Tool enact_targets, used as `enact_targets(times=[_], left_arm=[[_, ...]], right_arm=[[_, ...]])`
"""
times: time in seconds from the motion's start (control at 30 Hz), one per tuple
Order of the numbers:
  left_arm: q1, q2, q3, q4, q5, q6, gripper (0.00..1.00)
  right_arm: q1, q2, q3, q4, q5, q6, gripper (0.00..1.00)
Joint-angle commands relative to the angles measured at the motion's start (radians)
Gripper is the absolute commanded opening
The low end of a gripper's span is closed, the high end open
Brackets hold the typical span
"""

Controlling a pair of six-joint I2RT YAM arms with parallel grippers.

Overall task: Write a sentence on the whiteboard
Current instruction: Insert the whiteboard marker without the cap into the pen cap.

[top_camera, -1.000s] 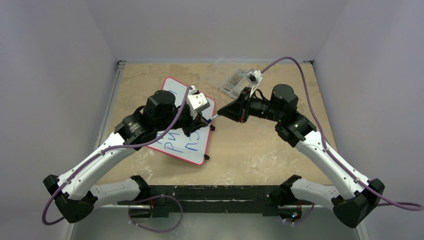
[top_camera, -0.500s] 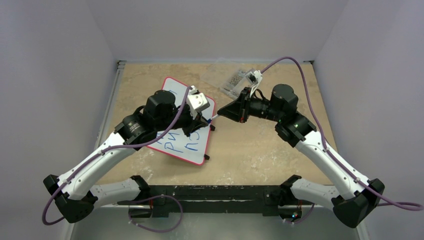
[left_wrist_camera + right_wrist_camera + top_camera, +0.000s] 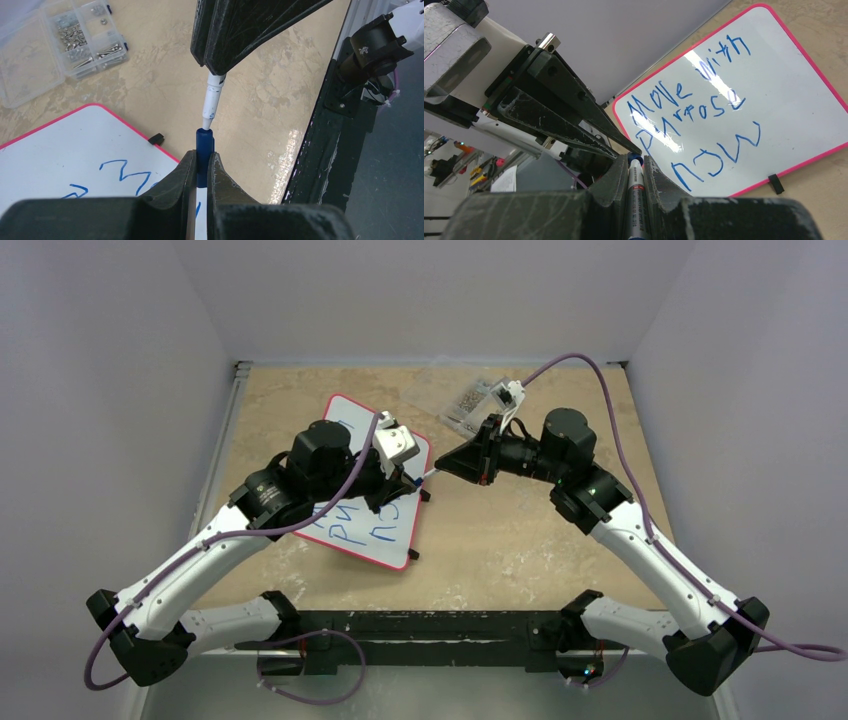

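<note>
Whiteboard [image 3: 395,545], one, rectangular, glossy, red-rimmed, is lying centre-left on marbled tabletop [image 3: 520,530], carrying sentence [image 3: 694,115] in three blue lines. Left gripper [image 3: 201,165] is clenching one blue cap [image 3: 204,142]; right gripper [image 3: 635,162], one marker [image 3: 635,195].

Left arm [image 3: 200,560], right arm [image 3: 655,560]: white link shells, black joints, purple cables [image 3: 590,360]; scuffed black tapered left gripper [image 3: 201,162], right gripper [image 3: 635,162].

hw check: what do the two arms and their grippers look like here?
Left arm and right arm: white link shells, black round joint housings. Left gripper and right gripper: matte black tapered fingers with whitish scuffs. A purple cable runs along each arm; a white camera block sits at each wrist.
</note>
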Motion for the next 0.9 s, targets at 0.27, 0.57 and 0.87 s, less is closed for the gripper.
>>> enact_targets(times=[0.27, 0.57, 0.87], left_arm=[[0.006, -0.026, -0.009, 0.053, 0.022, -0.001, 0.0], [0.006, -0.007, 0.004, 0.069, 0.025, -0.02, 0.0], [0.006, 0.026, 0.033, 0.091, 0.049, -0.043, 0.0]], right_arm=[[-0.002, 0.004, 0.031, 0.025, 0.017, 0.009, 0.0], [0.0, 0.015, 0.009, 0.042, -0.023, 0.022, 0.0], [0.01, 0.038, -0.017, 0.07, -0.048, 0.039, 0.0]])
